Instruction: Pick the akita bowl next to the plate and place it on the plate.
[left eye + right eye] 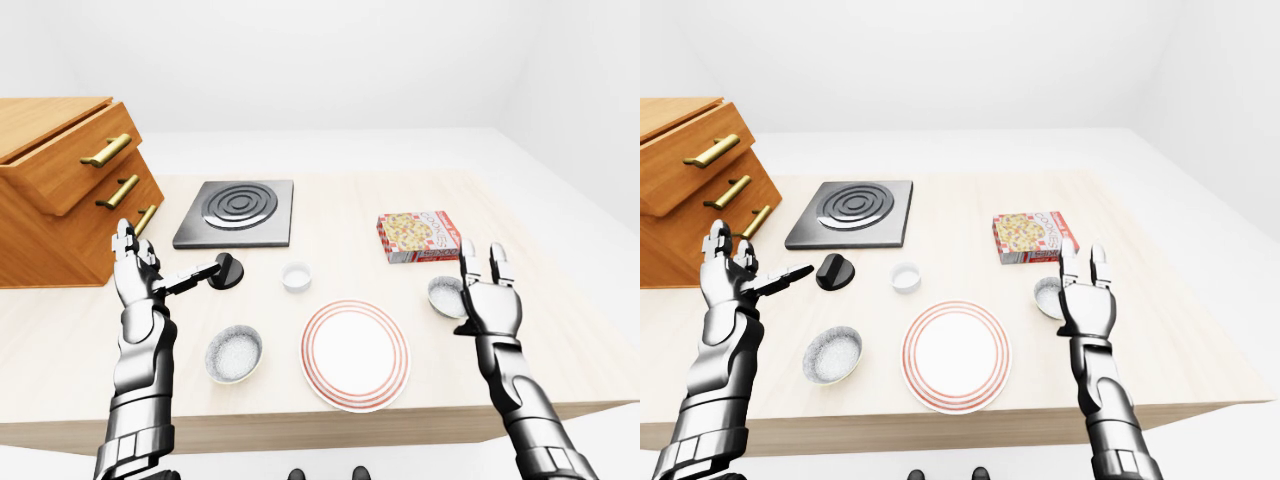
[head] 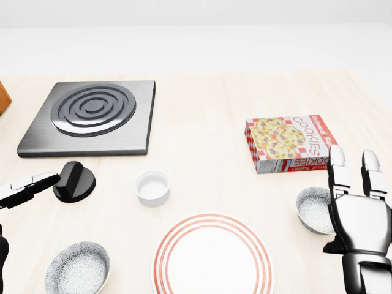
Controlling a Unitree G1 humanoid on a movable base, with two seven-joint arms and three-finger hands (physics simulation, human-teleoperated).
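A white plate (image 1: 355, 355) with red rings lies near the table's bottom edge. Two grey speckled akita bowls flank it: one bowl (image 1: 234, 353) to its left, the other bowl (image 2: 313, 209) to its right, partly hidden by my right hand. My right hand (image 1: 483, 262) stands upright and open just right of that bowl, holding nothing. My left hand (image 1: 150, 262) is raised and open at the left, above and left of the left bowl, its thumb pointing toward a black knob (image 1: 226, 272).
A small white ramekin (image 1: 296, 276) sits above the plate. A cookie box (image 2: 291, 143) lies above the right bowl. A metal stove plate (image 1: 238, 212) is at top left, and a wooden drawer cabinet (image 1: 60, 190) stands at the left.
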